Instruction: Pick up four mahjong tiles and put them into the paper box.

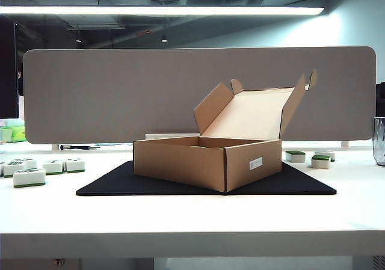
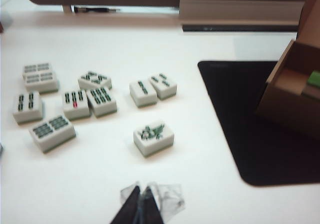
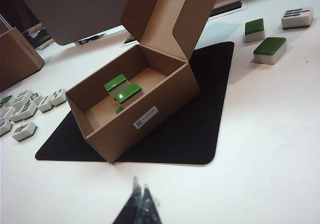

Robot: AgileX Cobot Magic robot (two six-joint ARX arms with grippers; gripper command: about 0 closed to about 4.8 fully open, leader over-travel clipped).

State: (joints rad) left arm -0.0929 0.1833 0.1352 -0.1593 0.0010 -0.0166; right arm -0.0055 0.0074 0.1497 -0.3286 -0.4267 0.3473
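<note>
The left gripper (image 2: 141, 200) shows only as dark fingertips pressed together at the bottom centre of the left wrist view, holding nothing, clear film around them. The right gripper (image 3: 139, 201) looks the same at the bottom centre of the right wrist view, tips together and empty. Neither arm appears in the exterior view.

The paper box (image 1: 207, 162) is set on the mat (image 1: 120, 184) in the middle of the table (image 1: 180, 216), its lid raised behind it, and mahjong tiles (image 3: 122, 88) are seen inside. More tiles (image 2: 152, 136) are scattered on the table left of the mat, and three others (image 3: 270, 49) right of it. The left gripper (image 2: 140, 204) is held above the table before the left tiles, the right gripper (image 3: 140, 204) before the box.
</note>
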